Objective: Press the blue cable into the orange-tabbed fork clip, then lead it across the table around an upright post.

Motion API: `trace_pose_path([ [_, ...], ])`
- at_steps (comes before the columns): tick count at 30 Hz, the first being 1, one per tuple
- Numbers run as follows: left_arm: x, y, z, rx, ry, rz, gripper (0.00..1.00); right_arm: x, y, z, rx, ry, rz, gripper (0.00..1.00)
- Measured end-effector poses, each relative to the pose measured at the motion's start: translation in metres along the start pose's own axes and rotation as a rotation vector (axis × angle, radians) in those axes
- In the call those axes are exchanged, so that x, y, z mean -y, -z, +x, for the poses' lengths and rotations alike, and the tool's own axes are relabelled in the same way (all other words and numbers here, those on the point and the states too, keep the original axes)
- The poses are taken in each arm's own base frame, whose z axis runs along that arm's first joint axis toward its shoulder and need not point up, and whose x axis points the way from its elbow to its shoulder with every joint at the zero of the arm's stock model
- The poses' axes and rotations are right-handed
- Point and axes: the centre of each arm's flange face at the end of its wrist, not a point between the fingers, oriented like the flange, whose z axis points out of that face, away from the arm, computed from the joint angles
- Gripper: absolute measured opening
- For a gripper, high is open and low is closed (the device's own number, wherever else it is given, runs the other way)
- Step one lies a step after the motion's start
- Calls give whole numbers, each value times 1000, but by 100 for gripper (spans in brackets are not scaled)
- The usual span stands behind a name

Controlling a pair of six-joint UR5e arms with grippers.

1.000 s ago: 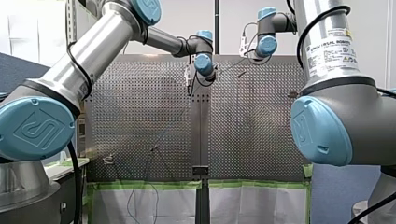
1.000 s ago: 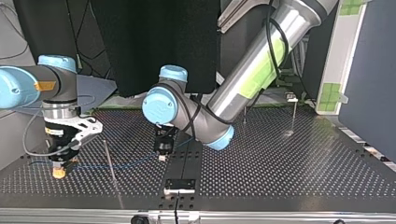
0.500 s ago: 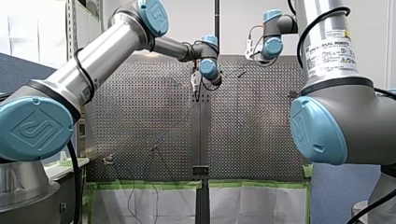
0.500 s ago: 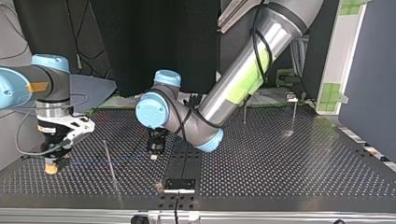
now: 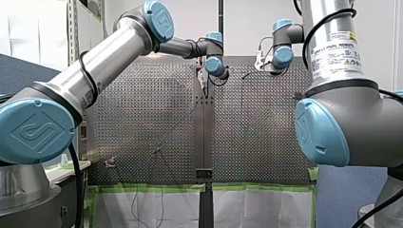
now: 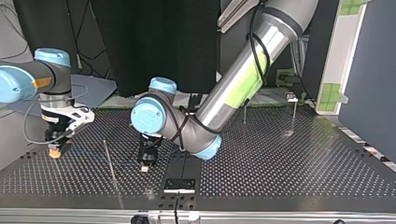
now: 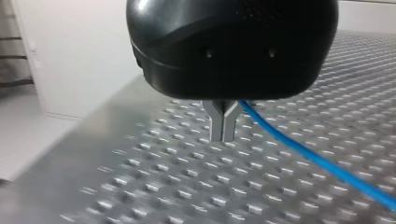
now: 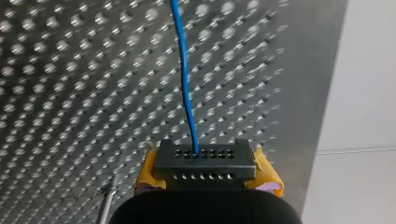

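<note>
In the right wrist view my right gripper (image 8: 205, 169) is shut with its yellow pads (image 8: 267, 181) on a black perforated block (image 8: 204, 159). The blue cable (image 8: 185, 74) leaves that block and runs ahead over the table. In the top view this gripper (image 6: 55, 150) hangs at the far left, just above the plate. My left gripper (image 7: 223, 127) has its metal fingers shut; the blue cable (image 7: 317, 161) comes out from beside them and trails away. It stands low near the middle (image 6: 145, 166), right of a thin upright post (image 6: 110, 163). I see no orange-tabbed clip.
A black bracket (image 6: 179, 185) sits on the centre rail near the top view's front edge. Two more thin posts (image 6: 293, 113) stand far back at the right. The perforated plate (image 6: 289, 168) spreads wide on that side. Loose wires hang off the near edge in the front view (image 5: 157, 156).
In the top view my left gripper has slid left and toward the camera with the cable. My right gripper has moved away from the camera and a little lower.
</note>
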Motion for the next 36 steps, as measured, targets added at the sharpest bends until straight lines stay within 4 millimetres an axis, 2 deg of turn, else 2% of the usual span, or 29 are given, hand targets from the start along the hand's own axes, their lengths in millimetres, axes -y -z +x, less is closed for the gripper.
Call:
trace_pose_path([
  [4, 6, -3, -16, 44, 15, 11, 0, -5, 3, -15, 28, 1, -12, 0],
  [7, 7, -4, -16, 55, 19, 15, 0, -7, 6, -24, 45, 2, -17, 0],
  [25, 3, -2, 39, 57, 15, 26, 0, -13, 17, -68, 93, 3, -31, 0],
  [26, 2, -2, 41, 57, 14, 26, 5, -13, 18, -71, 94, 1, -31, 0],
  [27, 1, -1, 44, 55, 14, 26, 29, -13, 18, -74, 94, -1, -31, 0],
  [28, 0, -1, 48, 51, 12, 26, 29, -14, 19, -77, 94, -2, -32, 0],
  [30, -2, 1, 56, 38, 8, 21, 55, -15, 21, -83, 94, -6, -35, 0],
  [31, -4, 2, 61, 28, 4, 16, 55, -16, 21, -87, 94, -7, -38, 0],
  [32, -5, 4, 65, 20, 1, 11, 72, -16, 22, -91, 95, -8, -44, 0],
  [33, -7, 5, 69, 12, -3, 7, 80, -17, 23, -95, 97, -9, -47, 0],
  [36, -11, 9, 81, -13, -12, -4, 83, -18, 22, -108, 98, -8, -53, 0],
])
